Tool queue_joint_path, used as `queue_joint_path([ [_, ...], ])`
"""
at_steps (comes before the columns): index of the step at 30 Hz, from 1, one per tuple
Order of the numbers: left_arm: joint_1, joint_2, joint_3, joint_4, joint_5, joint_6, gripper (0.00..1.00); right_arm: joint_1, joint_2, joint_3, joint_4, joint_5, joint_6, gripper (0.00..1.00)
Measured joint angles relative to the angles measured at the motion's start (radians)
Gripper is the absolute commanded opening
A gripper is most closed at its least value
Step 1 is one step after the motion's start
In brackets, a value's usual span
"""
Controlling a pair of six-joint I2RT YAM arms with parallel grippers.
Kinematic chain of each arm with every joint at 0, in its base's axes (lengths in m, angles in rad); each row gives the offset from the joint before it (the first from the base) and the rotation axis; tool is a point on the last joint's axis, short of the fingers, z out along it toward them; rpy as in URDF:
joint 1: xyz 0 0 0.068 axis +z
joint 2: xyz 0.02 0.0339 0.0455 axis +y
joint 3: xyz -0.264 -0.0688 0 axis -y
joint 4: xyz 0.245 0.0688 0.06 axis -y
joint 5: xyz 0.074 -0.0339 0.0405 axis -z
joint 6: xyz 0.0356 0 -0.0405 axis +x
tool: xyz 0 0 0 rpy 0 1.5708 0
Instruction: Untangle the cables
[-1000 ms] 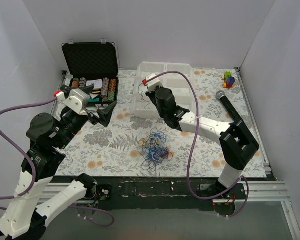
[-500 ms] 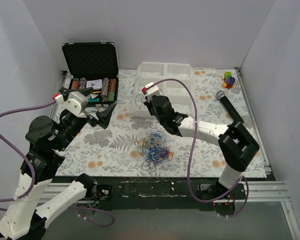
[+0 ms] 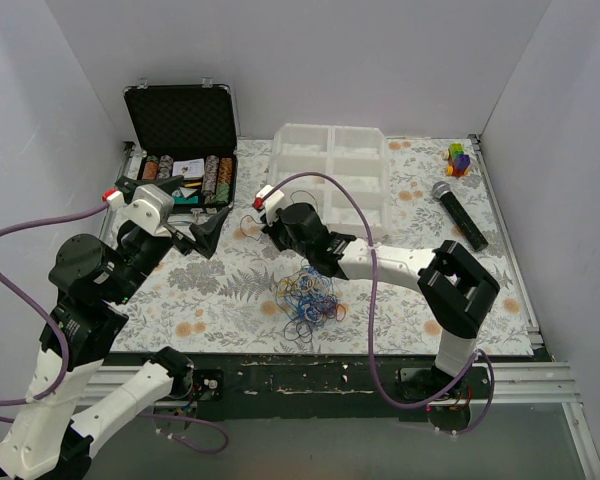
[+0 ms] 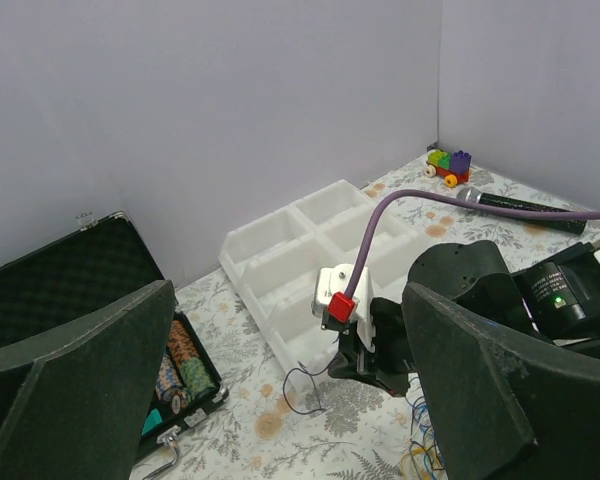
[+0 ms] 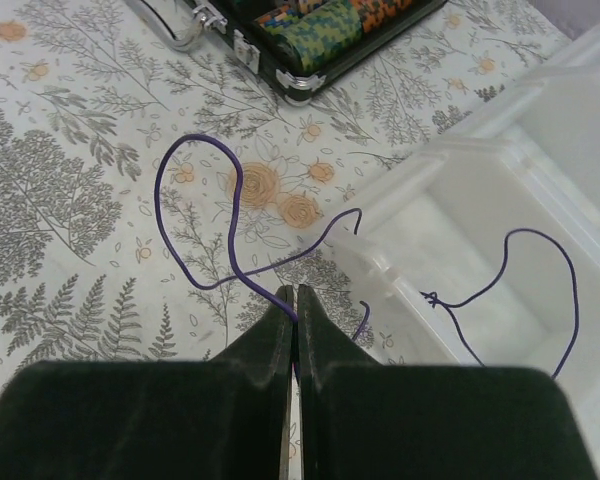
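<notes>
Nearest my bases, on the flowered bench, lies the tangle of cables: thin loops of blue, orange, yellow, red and black heaped together near the front edge, about midway between my two arms. My right hand hangs at about 11 o'clock from that heap, apart from it, with its fingers pressed together and pinching one purple wire between the tips. From the pinch the wire curls out in an open loop over the bench, and its loose end reaches toward the corner of the white tray. I cannot tell whether the loop touches the bench. A second purple wire, with a small knot at one end, lies inside a near compartment of that tray. My left hand is raised at about 9 o'clock from the right one, its fingers spread wide and holding nothing, facing across toward the right wrist. Farther back, at 10 o'clock from the heap, an open black case stands with rows of poker chips in it. The tray sits at 12 to 1 o'clock. A black microphone lies at 2 o'clock, and beyond it, in the far right corner, is a small toy of colored blocks.
</notes>
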Motion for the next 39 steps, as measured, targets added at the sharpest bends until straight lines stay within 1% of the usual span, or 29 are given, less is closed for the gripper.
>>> queue_joint_path([
  [4,0.000,0.000,-0.004,0.000,0.000,0.000,0.98,0.005,-0.006,0.000,0.001,-0.057,-0.016,0.01],
  [10,0.000,0.001,-0.010,0.000,0.000,-0.002,0.98,0.001,-0.013,0.015,-0.001,-0.019,-0.010,0.01],
  [19,0.000,0.001,-0.010,0.000,-0.002,-0.002,0.98,-0.152,-0.006,0.119,-0.001,0.117,0.013,0.01],
  [25,0.000,0.001,-0.010,0.000,-0.002,0.004,0.98,-0.206,0.061,0.206,-0.002,0.128,0.013,0.01],
  [29,0.000,0.001,-0.010,0.000,-0.002,0.007,0.98,-0.214,0.117,0.209,-0.010,0.105,0.029,0.01],
  [36,0.000,0.001,-0.010,0.000,-0.002,0.018,0.98,-0.224,0.186,0.181,-0.038,0.076,0.125,0.01],
  [37,0.000,0.001,-0.010,0.000,-0.001,0.019,0.98,-0.225,0.188,0.175,-0.039,0.074,0.134,0.04],
  [39,0.000,0.001,-0.010,0.000,-0.001,0.022,0.98,-0.231,0.193,0.170,-0.050,0.074,0.155,0.23],
])
